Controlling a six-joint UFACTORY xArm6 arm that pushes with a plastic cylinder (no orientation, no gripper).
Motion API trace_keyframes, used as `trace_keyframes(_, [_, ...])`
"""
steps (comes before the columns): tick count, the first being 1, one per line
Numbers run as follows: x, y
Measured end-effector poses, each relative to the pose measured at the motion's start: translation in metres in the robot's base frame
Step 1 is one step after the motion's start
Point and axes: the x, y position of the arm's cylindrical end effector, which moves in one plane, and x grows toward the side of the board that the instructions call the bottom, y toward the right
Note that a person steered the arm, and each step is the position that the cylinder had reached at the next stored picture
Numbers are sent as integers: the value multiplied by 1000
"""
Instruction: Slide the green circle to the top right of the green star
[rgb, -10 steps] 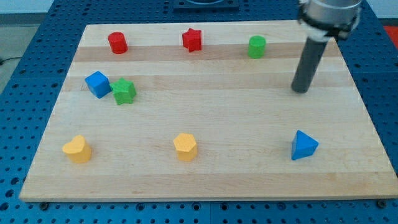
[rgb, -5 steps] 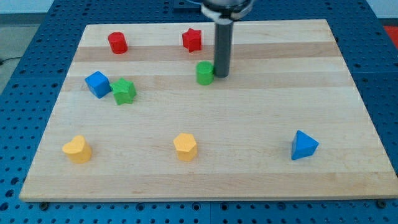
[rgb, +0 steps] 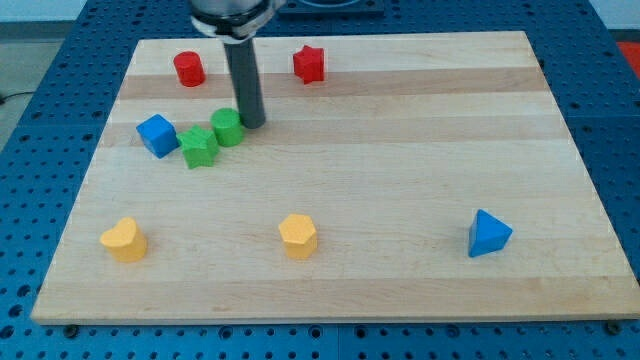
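Observation:
The green circle (rgb: 227, 128) stands on the wooden board at the view's upper left, touching the green star (rgb: 199, 148) at the star's upper right. My tip (rgb: 251, 122) rests on the board right against the circle's right side. The dark rod rises from it toward the view's top. A blue cube (rgb: 157, 135) sits just left of the green star.
A red cylinder (rgb: 188, 69) and a red star (rgb: 309, 64) stand near the board's top edge. A yellow heart (rgb: 124, 241) and a yellow hexagon (rgb: 298, 236) sit near the bottom. A blue triangle (rgb: 488, 234) is at the lower right.
My tip swept from the view's right to the left, pushing the green circle from the top middle-right down and left until it rests against the green star.

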Motion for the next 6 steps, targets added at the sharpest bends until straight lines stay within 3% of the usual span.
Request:
trace_keyframes(1, [1,-14])
trace_keyframes(2, [28,75])
trace_keyframes(4, [22,169])
trace_keyframes(6, [-10,168])
